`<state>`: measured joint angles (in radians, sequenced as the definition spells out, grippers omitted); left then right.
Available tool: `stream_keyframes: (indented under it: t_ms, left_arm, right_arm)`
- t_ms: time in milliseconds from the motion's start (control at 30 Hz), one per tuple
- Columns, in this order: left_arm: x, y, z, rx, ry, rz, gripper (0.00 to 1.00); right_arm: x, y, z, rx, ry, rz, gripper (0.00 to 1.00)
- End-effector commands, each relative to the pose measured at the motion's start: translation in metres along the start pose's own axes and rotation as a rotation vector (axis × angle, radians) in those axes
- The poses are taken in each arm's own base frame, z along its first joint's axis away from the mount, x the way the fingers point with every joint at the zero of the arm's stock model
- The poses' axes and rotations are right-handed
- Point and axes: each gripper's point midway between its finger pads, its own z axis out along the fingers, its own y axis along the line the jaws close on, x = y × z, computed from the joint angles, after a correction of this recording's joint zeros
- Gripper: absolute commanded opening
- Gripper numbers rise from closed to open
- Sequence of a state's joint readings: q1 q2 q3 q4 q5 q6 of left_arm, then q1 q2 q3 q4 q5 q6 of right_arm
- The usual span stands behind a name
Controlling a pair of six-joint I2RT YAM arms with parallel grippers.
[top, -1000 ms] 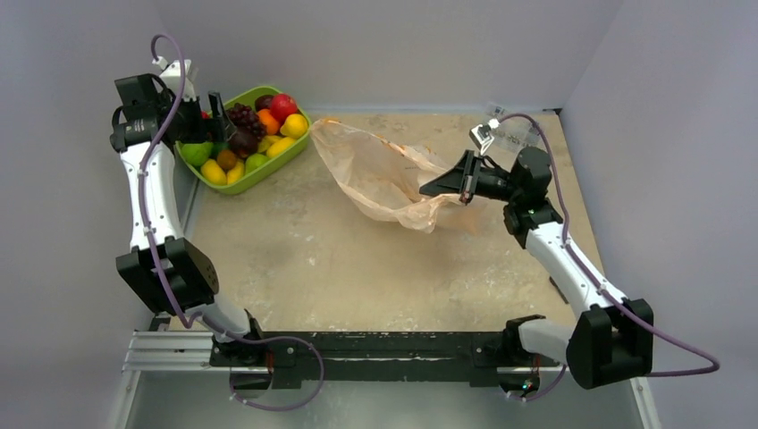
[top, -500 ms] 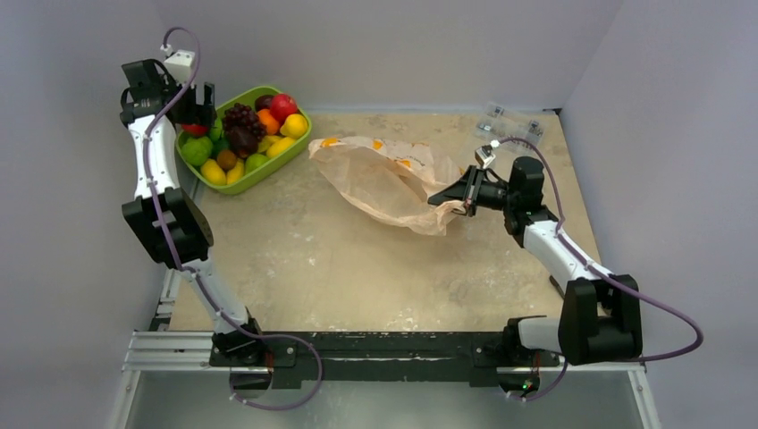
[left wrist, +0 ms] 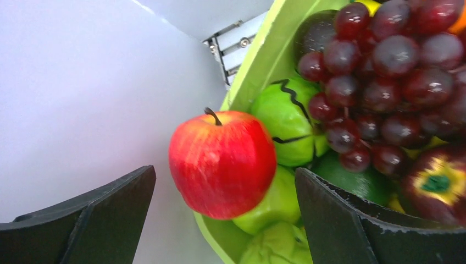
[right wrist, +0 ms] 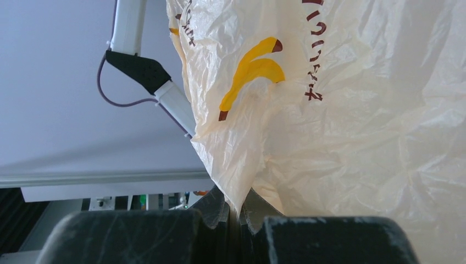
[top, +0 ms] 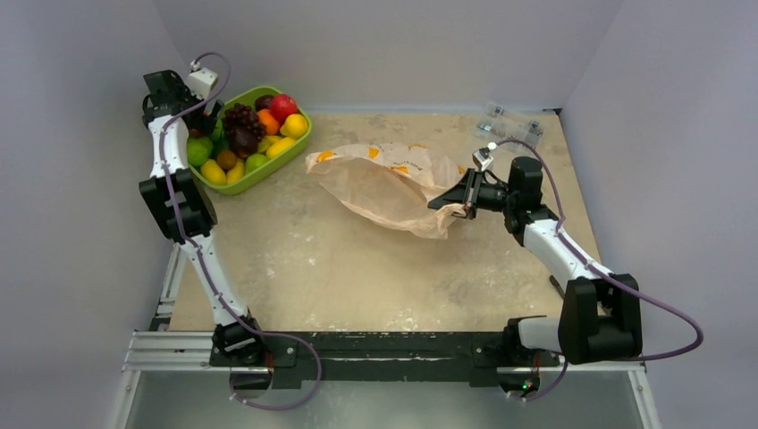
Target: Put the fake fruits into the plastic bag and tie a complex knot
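Two arms work at opposite ends of the table. The left gripper hangs over the wall-side rim of the lime-green tray, which sits in the far left corner close against the grey side wall, so there is little room on that flank. Its jaws are spread wide and hold nothing; a red apple lies between the two fingers with a gap on each side, perched on the tray's edge atop green fruits. The other fake fruits are heaped in the tray, the dark grape bunch just beside the apple. The right gripper is pinched tight on a fold at the edge of the plastic bag, which hangs open from it over the middle of the table, its banana prints showing in the wrist view. Bare tabletop separates the bag from the tray. Small clear packets lie at the far right corner, apart from the bag.
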<state>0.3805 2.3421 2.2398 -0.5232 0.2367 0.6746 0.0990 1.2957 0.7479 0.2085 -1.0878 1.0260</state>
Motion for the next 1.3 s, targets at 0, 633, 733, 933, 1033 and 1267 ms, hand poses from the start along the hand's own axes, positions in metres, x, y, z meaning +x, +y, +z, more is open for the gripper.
stream_keyframes:
  t_ms: [0, 633, 733, 933, 1033, 1267]
  left_arm:
    - [-0.020, 0.034, 0.001, -0.088, -0.057, 0.087, 1.00]
    - [-0.063, 0.022, -0.055, -0.022, -0.200, -0.027, 0.45]
    - [-0.088, 0.015, -0.091, 0.014, -0.268, -0.044, 0.42]
    - [-0.140, -0.058, -0.200, 0.278, -0.451, -0.058, 0.37]
    - [-0.168, -0.123, -0.281, 0.453, -0.568, -0.003, 0.38]
    - [-0.184, -0.265, -0.424, 0.856, -0.744, 0.153, 0.40]
  right_arm:
    - [-0.002, 0.015, -0.001, -0.030, 0.031, -0.055, 0.00]
    - [-0.007, 0.018, 0.004, -0.051, 0.034, -0.014, 0.00]
    - [-0.002, 0.027, 0.005, -0.074, 0.047, -0.024, 0.00]
    - [0.013, 0.046, 0.013, -0.119, 0.098, 0.018, 0.00]
    - [0.023, 0.060, 0.016, -0.139, 0.140, 0.031, 0.00]
    - [0.010, 0.107, 0.021, -0.194, 0.167, 0.010, 0.00]
